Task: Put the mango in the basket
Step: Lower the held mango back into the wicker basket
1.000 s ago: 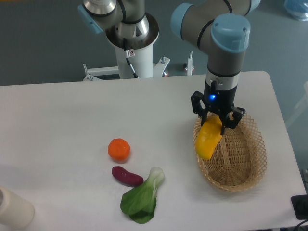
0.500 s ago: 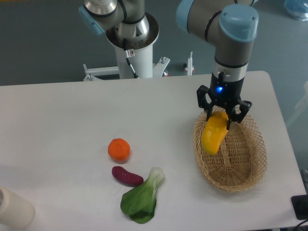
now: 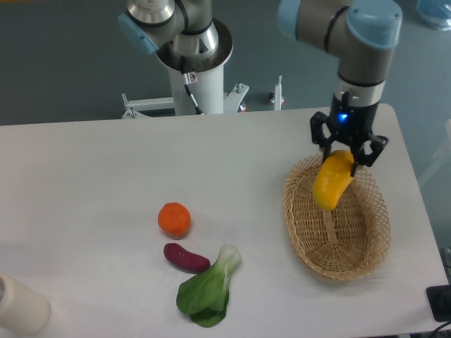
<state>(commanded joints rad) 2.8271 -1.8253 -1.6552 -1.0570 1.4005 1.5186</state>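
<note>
The yellow mango hangs tilted above the wicker basket, held at its upper end by my gripper, which is shut on it. The fruit is over the basket's upper middle, clear of the weave below. The oval basket lies on the white table at the right side, and I see nothing lying in it.
An orange, a purple eggplant and a green bok choy lie left of the basket. A white cylinder stands at the bottom left corner. The arm's base rises behind the table's far edge.
My gripper has carried the mango to the right, from over the basket's left rim to above its upper middle.
</note>
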